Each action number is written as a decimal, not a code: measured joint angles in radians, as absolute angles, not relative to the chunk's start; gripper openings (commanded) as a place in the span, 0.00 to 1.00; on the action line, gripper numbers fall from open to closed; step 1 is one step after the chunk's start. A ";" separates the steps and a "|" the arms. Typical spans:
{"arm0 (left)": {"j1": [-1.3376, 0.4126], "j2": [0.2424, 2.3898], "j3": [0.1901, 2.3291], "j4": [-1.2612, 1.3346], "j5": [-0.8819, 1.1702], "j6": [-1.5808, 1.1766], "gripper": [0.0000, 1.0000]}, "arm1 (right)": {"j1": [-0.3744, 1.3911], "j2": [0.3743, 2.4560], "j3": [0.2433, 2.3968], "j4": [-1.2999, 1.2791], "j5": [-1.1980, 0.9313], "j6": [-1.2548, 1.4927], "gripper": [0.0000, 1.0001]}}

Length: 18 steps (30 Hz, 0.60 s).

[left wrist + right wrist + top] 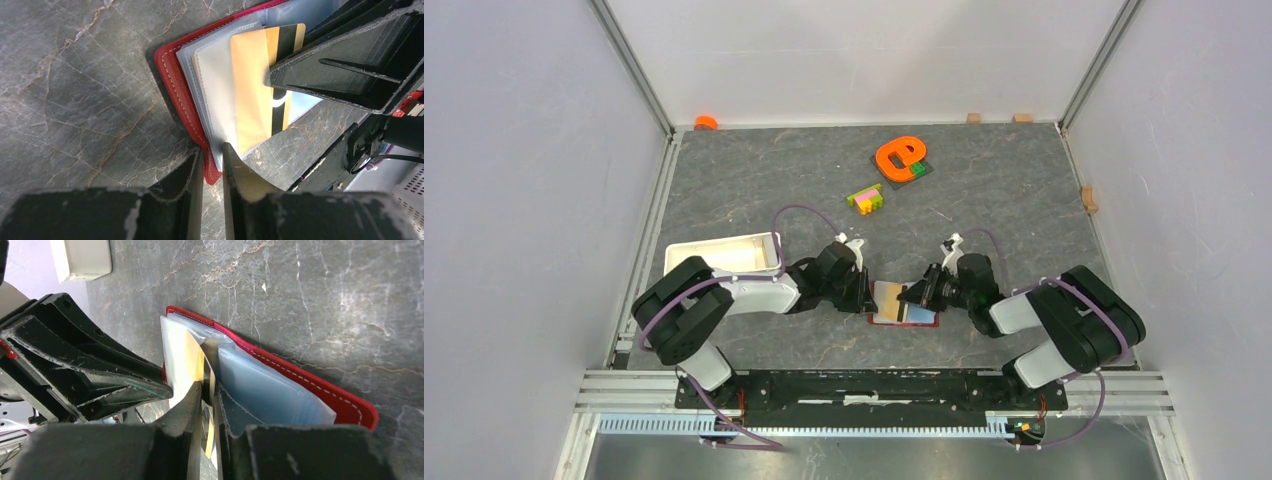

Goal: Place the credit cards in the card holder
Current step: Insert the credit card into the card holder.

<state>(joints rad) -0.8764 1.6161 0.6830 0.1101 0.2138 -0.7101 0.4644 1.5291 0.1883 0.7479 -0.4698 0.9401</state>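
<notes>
Black fingers (pixel 187 172) of the left claw (pixel 212 152) are clenched on the near edge of the wallet (pixel 172 80), with the red cover and a clear sleeve (pixel 215 85) pinched between them. The wallet lies open and flat on the grey marble-look worktop (pixel 75 100), with its clear sleeves turned up.

From the other side comes the right claw (pixel 207 389). The orange card (pixel 257 90) lies nearly flat, with one edge between its two fingers, and the gap there is very narrow. If the fingers press the card or are just loose beside it, I cannot tell. The far part of the card is already under the cloudy sleeve. The part with the dark stripe is outside the sleeve, next to the right claw.

On the right half of the wallet there is a pale blue surface (pixel 919 313). If it is the blue card or only the plastic, I cannot tell.

In the top view both claws meet over the wallet, near the front of the worktop and between the two arms. A white tray (pixel 722 252) stands just behind the left arm. Well apart, toward the back, lie an orange e-shaped toy (pixel 898 155) and some small coloured blocks (pixel 865 199).
</notes>
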 measured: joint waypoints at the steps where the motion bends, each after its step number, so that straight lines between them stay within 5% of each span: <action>1: -0.876 1.616 0.683 0.110 0.214 -0.710 0.24 | 0.468 1.524 0.195 0.741 -0.464 0.938 0.21; 9: -0.875 1.602 0.673 0.115 0.211 -0.710 0.29 | 0.512 1.402 0.254 0.522 -0.385 0.847 0.41; 18: -0.863 1.530 0.659 0.068 0.207 -0.703 0.41 | 0.520 1.253 0.344 0.195 -0.286 0.680 0.52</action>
<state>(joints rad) -0.8635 1.5303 0.6586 0.0677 0.2073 -0.7033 0.5198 1.2526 0.3435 0.1947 -0.2859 0.6796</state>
